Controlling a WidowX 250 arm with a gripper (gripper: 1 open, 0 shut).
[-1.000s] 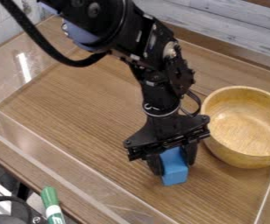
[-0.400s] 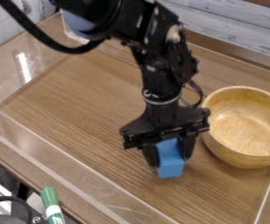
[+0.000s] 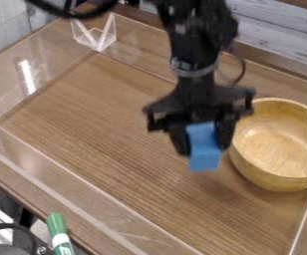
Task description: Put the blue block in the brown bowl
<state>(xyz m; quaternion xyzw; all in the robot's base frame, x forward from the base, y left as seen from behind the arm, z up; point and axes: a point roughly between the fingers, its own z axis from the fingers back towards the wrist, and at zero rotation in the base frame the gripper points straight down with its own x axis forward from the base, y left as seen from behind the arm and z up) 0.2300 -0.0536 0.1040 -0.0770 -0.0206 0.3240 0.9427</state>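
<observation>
The blue block hangs in the air above the wooden table, held between the black fingers of my gripper, which is shut on it and points straight down. The picture of the arm is motion-blurred. The brown bowl stands on the table just right of the block, round, light wood, with nothing inside. The block's lower end sits about level with the bowl's left rim in the picture, slightly to the left of it.
A clear plastic wall runs around the table. A green-capped marker lies outside the wall at the bottom left. A small clear stand sits at the back left.
My gripper has lifted the blue block off the table and carried it up and slightly right, toward the bowl. The bowl has not moved.
</observation>
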